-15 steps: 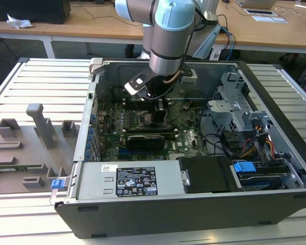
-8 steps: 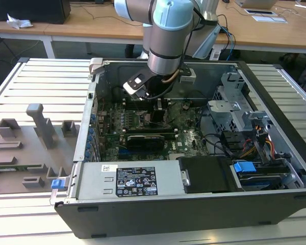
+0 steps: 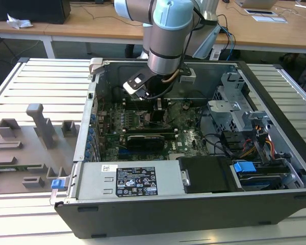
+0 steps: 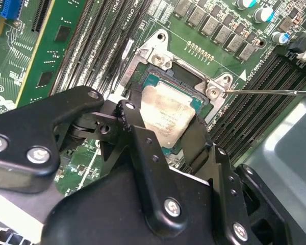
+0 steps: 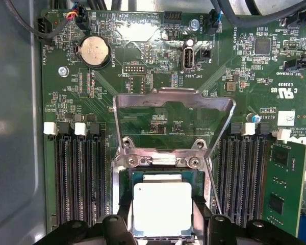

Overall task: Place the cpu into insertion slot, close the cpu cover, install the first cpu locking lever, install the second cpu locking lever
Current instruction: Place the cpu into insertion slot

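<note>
While the arm [image 3: 168, 46] reaches down into the open computer case [image 3: 275, 153] on the slatted bench [image 3: 41, 76], the gripper [image 5: 163, 201] straddles the cpu [image 5: 162, 210]. In the first wrist view the cpu sits in the insertion slot [image 5: 163, 172], silver top up. A jaw stands close at each of two opposite edges, and I cannot tell whether the jaws clench the chip or are slack. The cpu cover [image 5: 137, 99] stands open, raised off the socket, with green board showing through its window. A thin locking lever [image 4: 260, 92] juts free past one socket corner. Memory slots [image 5: 74, 173] run along both sides.
</note>
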`<state>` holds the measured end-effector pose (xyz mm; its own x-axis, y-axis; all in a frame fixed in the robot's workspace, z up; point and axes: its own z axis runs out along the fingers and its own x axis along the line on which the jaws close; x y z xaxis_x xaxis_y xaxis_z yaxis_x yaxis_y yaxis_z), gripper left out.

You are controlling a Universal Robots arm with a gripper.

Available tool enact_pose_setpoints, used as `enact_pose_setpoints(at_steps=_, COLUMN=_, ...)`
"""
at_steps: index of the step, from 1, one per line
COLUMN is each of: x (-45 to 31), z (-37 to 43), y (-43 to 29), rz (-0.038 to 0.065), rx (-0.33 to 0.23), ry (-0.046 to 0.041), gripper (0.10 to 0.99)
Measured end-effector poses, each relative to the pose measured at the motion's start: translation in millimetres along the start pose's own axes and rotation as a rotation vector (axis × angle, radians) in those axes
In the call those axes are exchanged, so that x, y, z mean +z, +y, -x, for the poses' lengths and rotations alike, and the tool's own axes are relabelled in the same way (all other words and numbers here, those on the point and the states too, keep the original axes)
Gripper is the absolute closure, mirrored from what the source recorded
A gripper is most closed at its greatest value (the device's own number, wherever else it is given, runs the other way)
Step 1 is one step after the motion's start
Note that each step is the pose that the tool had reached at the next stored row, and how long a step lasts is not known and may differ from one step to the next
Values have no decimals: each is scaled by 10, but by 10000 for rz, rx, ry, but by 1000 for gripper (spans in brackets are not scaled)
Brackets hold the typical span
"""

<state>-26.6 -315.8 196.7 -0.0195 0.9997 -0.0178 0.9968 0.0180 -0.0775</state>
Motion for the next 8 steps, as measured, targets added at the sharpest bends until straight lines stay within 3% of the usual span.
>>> enact_pose_setpoints(at_steps=6, x=-22, z=-1, y=-10, rz=29, rx=106, ry=20, gripper=537)
enact_pose_setpoints(at_steps=8, x=-23, z=0, y=-12, rz=21, rx=431, ry=43, gripper=537)
